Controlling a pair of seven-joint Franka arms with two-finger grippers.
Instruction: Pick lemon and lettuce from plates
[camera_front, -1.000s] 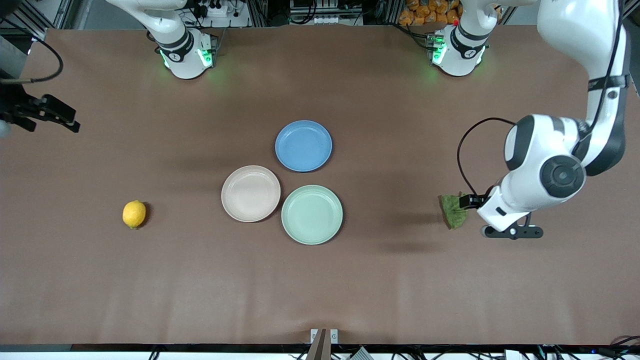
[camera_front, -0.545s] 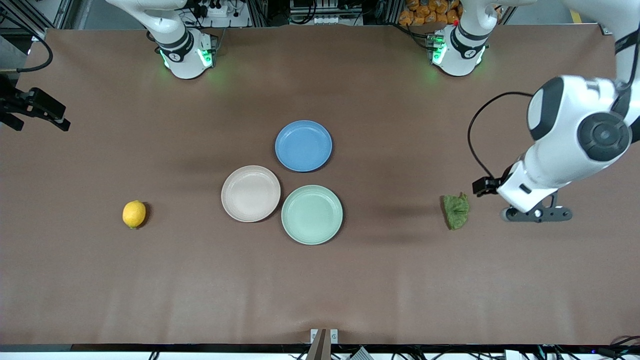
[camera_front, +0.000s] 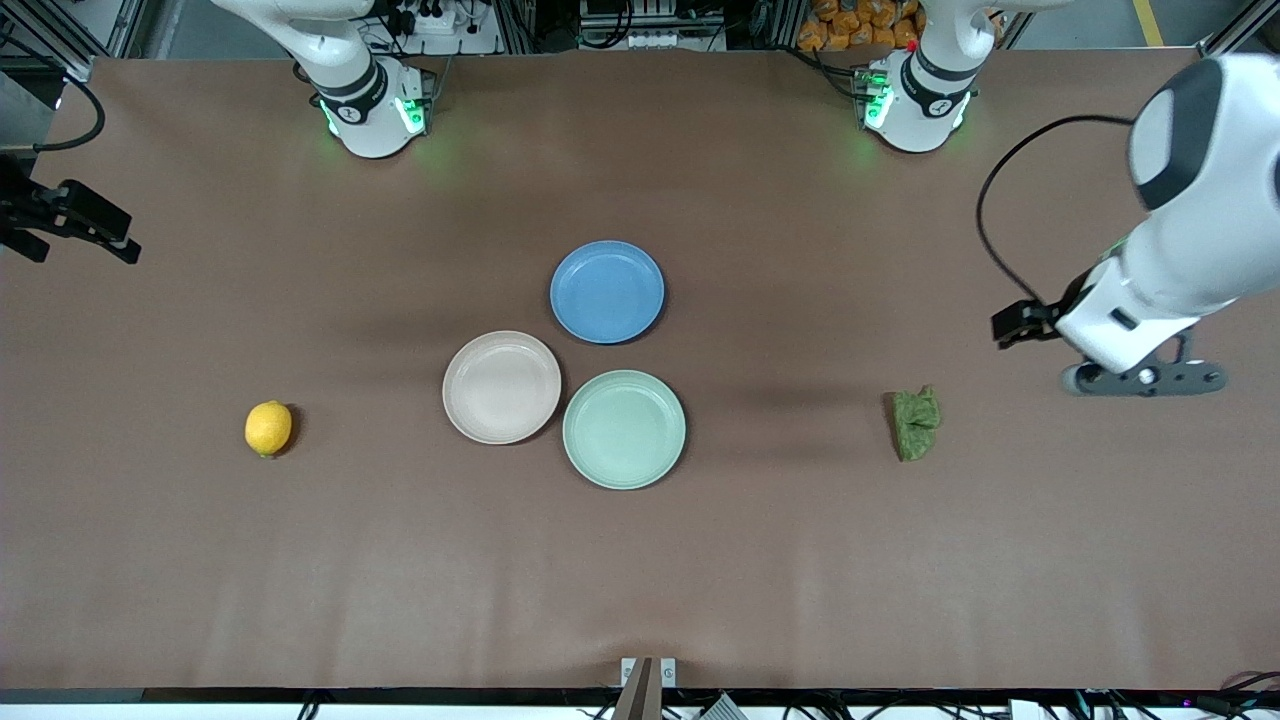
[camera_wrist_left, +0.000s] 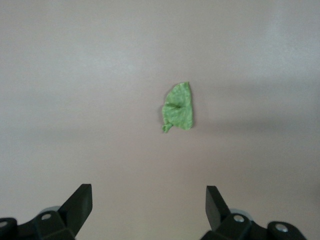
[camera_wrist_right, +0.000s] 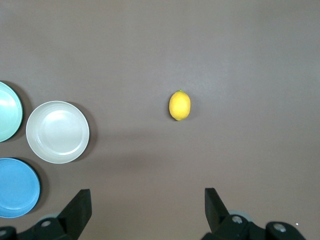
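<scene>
Lemon (camera_front: 268, 428) on table, grippers raised, open

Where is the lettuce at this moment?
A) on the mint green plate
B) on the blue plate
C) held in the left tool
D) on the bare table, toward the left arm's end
D: the lettuce lies on the table, apart from all three plates, and the open left tool is empty.
</scene>
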